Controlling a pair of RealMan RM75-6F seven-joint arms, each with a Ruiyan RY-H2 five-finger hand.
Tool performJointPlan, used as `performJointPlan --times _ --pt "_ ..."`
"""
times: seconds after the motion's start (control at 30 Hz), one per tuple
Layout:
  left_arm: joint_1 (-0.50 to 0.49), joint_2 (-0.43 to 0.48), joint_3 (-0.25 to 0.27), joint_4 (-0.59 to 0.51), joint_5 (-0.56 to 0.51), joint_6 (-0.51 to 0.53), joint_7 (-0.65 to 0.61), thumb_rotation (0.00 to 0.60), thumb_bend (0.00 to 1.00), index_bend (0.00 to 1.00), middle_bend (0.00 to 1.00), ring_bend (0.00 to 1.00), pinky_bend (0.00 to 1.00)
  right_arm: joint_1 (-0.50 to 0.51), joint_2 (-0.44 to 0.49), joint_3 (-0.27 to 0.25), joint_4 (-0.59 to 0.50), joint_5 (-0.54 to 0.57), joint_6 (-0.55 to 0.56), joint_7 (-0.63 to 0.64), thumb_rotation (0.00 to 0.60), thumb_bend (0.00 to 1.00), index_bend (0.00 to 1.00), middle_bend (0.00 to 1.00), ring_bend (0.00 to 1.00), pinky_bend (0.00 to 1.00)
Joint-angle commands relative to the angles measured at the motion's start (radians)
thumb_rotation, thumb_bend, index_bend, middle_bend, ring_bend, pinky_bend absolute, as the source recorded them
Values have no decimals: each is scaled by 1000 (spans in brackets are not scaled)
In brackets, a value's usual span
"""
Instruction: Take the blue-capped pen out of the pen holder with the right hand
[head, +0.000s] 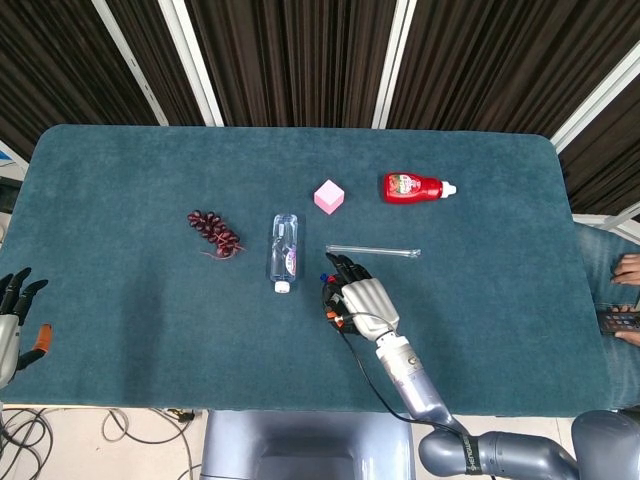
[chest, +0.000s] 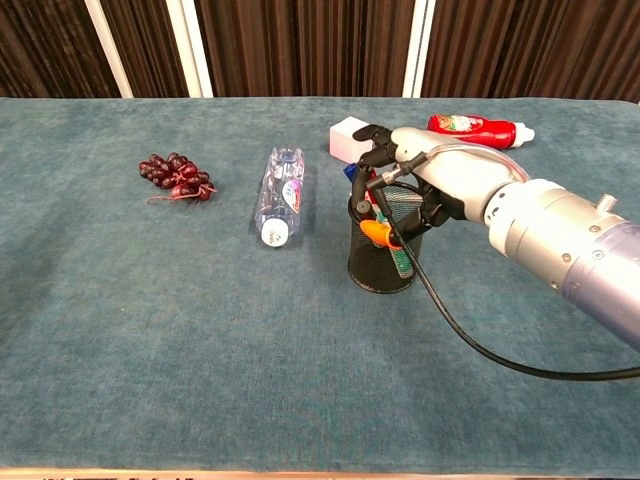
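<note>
The black mesh pen holder (chest: 380, 258) stands at mid table, mostly hidden under my right hand (head: 362, 300) in the head view. My right hand (chest: 415, 180) curls over the holder's rim from the right, its fingers closed among the pens. The blue-capped pen (chest: 349, 171) pokes up just left of the fingertips, tilted, and seems held by them; its cap (head: 325, 277) also shows in the head view. A red pen (chest: 372, 196) stands beside it. My left hand (head: 12, 322) hangs open off the table's left front edge.
A water bottle (chest: 278, 197) lies left of the holder, with grapes (chest: 175, 177) further left. Behind the holder lie a pink cube (head: 329, 196), a red sauce bottle (head: 415, 187) and a clear tube (head: 372, 251). A person's hands (head: 625, 270) show at the right edge.
</note>
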Motion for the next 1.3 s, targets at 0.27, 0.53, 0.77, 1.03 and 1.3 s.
performJointPlan --times 0.27,0.53,0.77,1.03,1.3 --pt "-1 0 0 -2 0 -2 2 600 440 169 30 37 105 -1 2 -1 8 6 0 9 600 464 491 0 0 167" --pt "0 0 1 1 0 -1 1 600 440 169 30 37 105 -2 7 -3 7 8 1 14 600 464 525 0 0 167" --pt "-2 1 0 -4 -2 -3 4 600 440 170 31 37 104 0 6 -3 11 13 -1 15 600 470 569 0 0 167" --pt "-2 4 -1 -10 -12 -10 7 600 440 170 30 37 105 -8 34 0 -27 -8 21 19 600 479 586 0 0 167" --pt "1 1 2 -8 -10 -7 1 600 440 170 30 37 105 -27 145 15 -172 -32 51 7 600 480 588 0 0 167"
